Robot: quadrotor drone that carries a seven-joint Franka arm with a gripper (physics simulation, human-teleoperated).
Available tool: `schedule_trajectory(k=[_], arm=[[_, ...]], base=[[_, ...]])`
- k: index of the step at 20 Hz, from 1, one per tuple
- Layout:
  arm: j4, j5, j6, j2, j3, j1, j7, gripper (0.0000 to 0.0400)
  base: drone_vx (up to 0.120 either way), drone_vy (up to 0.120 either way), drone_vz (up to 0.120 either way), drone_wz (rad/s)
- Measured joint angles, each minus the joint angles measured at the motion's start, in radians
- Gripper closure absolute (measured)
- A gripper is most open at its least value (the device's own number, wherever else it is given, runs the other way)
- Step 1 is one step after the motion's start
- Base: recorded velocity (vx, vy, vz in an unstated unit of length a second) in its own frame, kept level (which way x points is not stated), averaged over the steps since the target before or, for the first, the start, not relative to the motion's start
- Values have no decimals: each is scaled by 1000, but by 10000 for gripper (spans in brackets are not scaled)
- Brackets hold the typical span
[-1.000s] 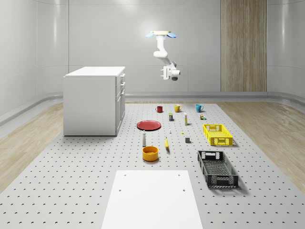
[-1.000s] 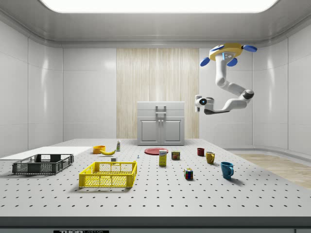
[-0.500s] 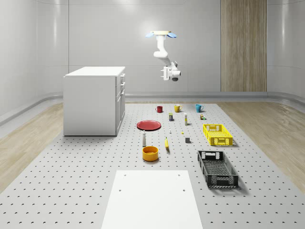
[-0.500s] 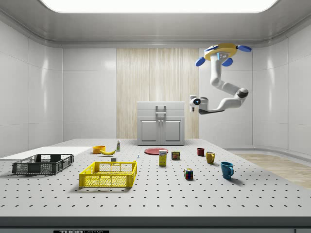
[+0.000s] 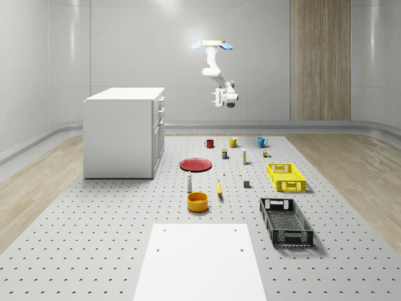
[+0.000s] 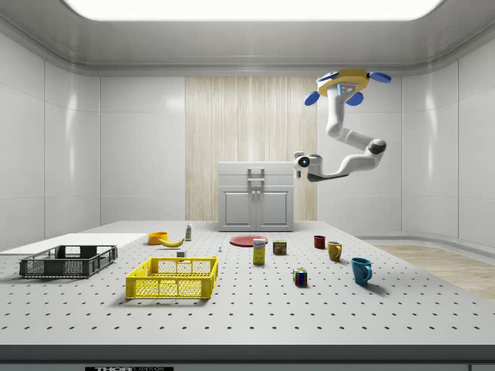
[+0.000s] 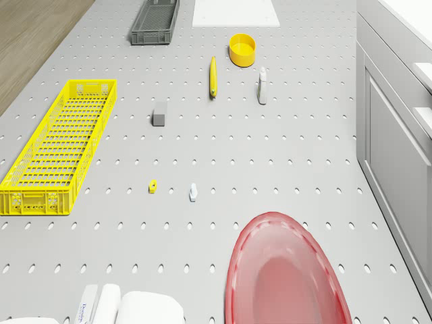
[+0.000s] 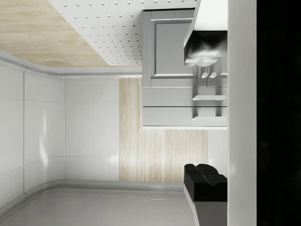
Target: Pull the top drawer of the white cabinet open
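The white cabinet (image 5: 123, 133) stands on the mat at the whole-scene view's left, its drawers facing right. Its top drawer (image 6: 256, 168) is closed, with a bar handle at the centre. I hover high over the mat in front of the drawer face, drone (image 6: 345, 80) level with the ceiling band. My arm hangs down and bends toward the cabinet. My gripper (image 6: 297, 161) is at top-drawer height, well short of the handle, fingers apart and holding nothing. In the wrist view the gripper (image 8: 186, 112) points at the cabinet (image 8: 169, 47), and the top drawer (image 8: 178, 117) lies between the two fingers.
A red plate (image 7: 287, 273) lies on the mat below me, near the cabinet front (image 7: 395, 142). Mugs (image 5: 233, 142), small cans and blocks, a bottle (image 5: 189, 182), a banana, an orange bowl (image 5: 197, 201), a yellow crate (image 5: 286, 176) and a black crate (image 5: 286, 221) are spread further out.
Drone, arm and gripper have drifted toward the side view's left, moving parallel to the cabinet front. The drawer has not moved.
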State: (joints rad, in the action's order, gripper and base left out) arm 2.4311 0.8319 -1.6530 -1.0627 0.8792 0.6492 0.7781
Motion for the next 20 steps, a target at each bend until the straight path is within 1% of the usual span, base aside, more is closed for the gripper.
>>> schedule_trajectory(k=[7, 11, 20], arm=[[3, -15, -17, -20, 5, 18, 13, 95], [4, -23, -26, -30, 8, 27, 20, 95], [7, -40, -43, -52, 13, 45, 34, 95]], base=[[120, 0, 0, 0], [120, -80, 0, 0], [120, 0, 0, 0]])
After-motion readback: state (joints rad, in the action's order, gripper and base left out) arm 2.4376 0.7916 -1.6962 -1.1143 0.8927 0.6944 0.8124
